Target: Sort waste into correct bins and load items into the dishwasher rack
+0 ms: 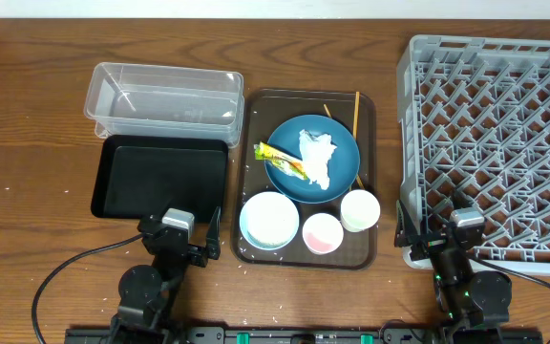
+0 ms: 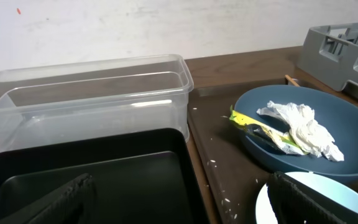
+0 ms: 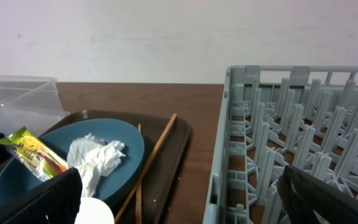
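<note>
Sorting is not yet begun; our left end effector (image 1: 181, 237) and right end effector (image 3: 182, 208) sit spread and empty. Next we must pinch the napkin (image 1: 318, 158) off the blue dish (image 1: 340, 141).

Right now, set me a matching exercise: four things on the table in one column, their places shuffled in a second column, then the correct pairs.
Things:
1. crumpled napkin
2. chopsticks
3. clear tub
4. pink cup

Places:
A. just beyond the black tray
B. between the light blue bowl and the whitish cup
C. in the dark blue dish
D. lying flat on the brown tray, reaching its far edge

Pairs: 1-C, 2-D, 3-A, 4-B
</note>
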Robot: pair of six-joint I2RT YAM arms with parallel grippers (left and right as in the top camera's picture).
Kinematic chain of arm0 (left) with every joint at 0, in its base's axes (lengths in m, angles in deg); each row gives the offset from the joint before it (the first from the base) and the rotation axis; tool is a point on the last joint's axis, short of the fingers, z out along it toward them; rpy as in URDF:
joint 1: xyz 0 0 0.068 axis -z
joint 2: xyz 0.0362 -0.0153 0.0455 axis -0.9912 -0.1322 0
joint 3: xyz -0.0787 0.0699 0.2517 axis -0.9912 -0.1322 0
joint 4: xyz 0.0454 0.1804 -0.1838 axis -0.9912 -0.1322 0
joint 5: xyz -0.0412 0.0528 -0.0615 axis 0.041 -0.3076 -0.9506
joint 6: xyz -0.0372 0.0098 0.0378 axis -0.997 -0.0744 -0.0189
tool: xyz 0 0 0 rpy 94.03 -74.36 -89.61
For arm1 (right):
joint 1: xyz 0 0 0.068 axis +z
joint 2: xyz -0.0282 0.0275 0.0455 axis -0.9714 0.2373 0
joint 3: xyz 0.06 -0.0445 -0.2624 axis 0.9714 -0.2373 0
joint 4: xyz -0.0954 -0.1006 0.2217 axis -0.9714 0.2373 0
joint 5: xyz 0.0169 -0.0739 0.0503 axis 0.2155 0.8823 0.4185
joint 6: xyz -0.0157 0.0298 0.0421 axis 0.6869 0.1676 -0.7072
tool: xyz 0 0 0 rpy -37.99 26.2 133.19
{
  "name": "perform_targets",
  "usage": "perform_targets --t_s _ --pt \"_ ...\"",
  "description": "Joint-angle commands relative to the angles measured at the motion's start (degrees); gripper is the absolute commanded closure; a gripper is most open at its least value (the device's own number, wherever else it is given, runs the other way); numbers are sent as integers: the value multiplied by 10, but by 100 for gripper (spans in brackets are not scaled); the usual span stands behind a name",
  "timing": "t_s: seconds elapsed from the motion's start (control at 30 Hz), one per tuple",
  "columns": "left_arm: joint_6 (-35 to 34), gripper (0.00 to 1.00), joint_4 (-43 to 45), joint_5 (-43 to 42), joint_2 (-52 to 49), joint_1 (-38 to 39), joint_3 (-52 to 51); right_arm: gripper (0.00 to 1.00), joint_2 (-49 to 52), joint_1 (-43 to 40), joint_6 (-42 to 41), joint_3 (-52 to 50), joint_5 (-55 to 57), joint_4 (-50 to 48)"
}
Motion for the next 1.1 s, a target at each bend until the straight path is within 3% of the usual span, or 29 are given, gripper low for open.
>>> perform_targets --t_s 0.0,1.07 --pt "-3 10 -4 5 3 -3 -14 1 -2 -3 5 0 3 3" --pt "-3 9 9 -5 3 -3 -14 1 -2 -3 -12 0 -1 2"
